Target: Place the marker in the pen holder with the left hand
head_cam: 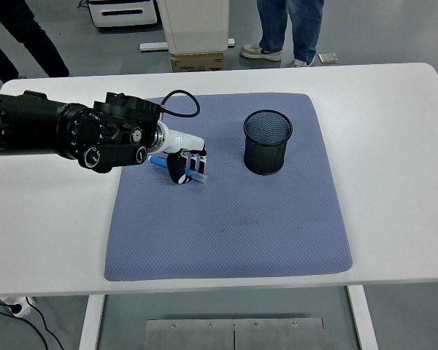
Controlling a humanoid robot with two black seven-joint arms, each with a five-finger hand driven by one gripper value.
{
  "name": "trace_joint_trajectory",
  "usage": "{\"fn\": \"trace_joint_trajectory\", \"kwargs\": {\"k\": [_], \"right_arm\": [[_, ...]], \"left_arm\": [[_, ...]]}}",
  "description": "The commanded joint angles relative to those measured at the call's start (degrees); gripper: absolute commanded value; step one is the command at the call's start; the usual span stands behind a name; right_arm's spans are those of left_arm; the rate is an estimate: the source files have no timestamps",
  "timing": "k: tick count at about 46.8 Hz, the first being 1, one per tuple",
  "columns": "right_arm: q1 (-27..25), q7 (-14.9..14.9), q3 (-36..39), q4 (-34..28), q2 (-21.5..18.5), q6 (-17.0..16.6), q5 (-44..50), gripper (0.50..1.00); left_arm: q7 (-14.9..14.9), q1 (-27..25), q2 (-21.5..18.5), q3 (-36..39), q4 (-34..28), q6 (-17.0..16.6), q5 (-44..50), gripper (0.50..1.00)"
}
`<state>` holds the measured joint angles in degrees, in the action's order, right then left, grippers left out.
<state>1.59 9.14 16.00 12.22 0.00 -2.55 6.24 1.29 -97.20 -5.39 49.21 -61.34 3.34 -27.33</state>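
Gripping marker – L hand fingers curled.

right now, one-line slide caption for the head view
Left hand grips blue marker on blue mat, left of the pen holder.

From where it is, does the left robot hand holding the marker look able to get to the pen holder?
Probably yes. The left robot hand, closed on the blue marker, sits on the blue mat left of the black mesh pen holder; only bare mat lies between them, and the holder's mouth is open.
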Motion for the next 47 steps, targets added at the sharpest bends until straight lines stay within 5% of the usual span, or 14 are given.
{"fn": "trace_joint_trajectory", "kwargs": {"k": [1,22,47], "right_arm": [[0.0,0.0,0.0,0.0,0.0,0.0,0.0,1.0],[0.0,0.0,0.0,0.0,0.0,0.0,0.0,1.0],[0.0,0.0,0.0,0.0,0.0,0.0,0.0,1.0]], "left_arm": [[-0.5,-0.36,-0.14,-0.08,0.08,0.0,0.0,0.5],[-1.29,-4.13,-0.41,-0.35,0.52,0.79,0.08,0.5],[-1.9,-1.68,-0.06,-0.08,0.35,0.7,0.08,0.5]]}}
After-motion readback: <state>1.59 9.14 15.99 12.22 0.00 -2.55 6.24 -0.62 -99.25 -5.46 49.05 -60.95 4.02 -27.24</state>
